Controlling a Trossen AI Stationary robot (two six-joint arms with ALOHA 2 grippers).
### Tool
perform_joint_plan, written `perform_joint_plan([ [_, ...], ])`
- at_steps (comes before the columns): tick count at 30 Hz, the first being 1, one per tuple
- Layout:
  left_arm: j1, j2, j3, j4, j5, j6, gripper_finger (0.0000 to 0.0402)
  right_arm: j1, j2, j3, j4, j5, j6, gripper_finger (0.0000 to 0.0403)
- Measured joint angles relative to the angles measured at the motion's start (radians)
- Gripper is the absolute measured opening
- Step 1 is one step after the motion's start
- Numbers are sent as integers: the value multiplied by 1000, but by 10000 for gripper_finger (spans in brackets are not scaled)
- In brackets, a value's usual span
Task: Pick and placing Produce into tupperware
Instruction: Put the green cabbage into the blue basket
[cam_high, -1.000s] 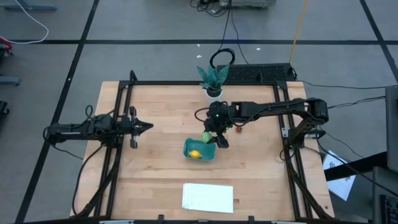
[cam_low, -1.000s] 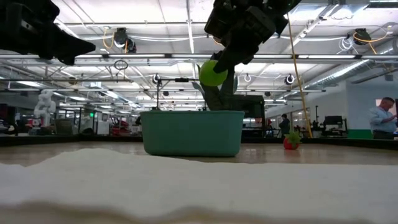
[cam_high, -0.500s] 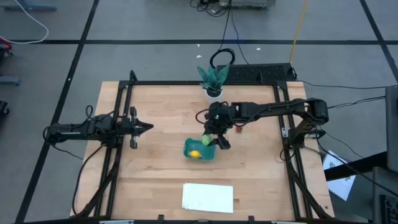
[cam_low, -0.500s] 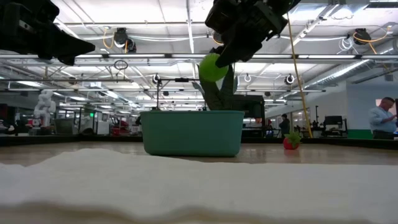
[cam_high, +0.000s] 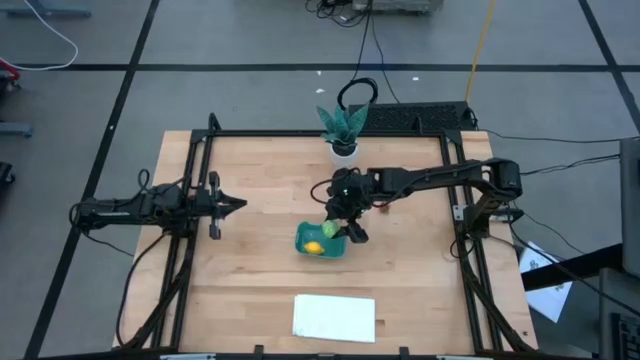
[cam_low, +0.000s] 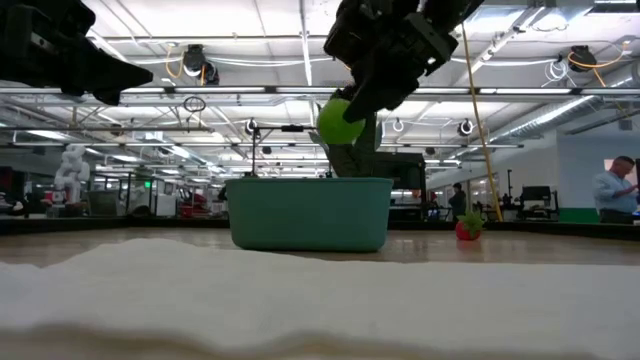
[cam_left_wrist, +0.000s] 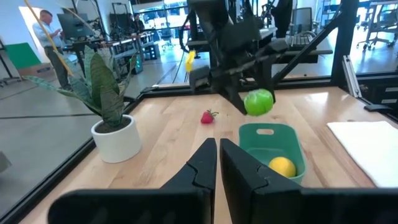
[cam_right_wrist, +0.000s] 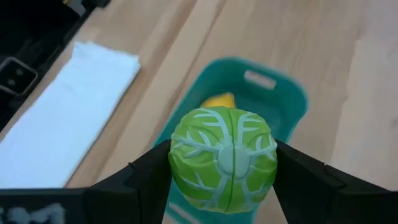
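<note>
Right tool (cam_high: 337, 229) holds the green piece (cam_low: 340, 120) clamped above the tub (cam_low: 309, 213), clear of its rim for a drop beside the lemon (cam_left_wrist: 282, 166); red piece (cam_left_wrist: 208, 116) waits on the worktop (cam_high: 260, 190); left tool (cam_high: 236, 204), pinched closed, idles well apart.

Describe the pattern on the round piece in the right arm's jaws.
Bright green round piece with pale whitish branching veins, like a cabbage; clearest in the right wrist view.
</note>
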Motion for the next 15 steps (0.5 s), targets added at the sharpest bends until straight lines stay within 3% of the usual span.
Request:
perform_joint_plan([
  [7,0,1,0,-7,0,0,26,4,70,3,19,-77,3,228],
  [15,0,1,0,-10,0,3,26,4,137,124,-118,-79,-44,228],
])
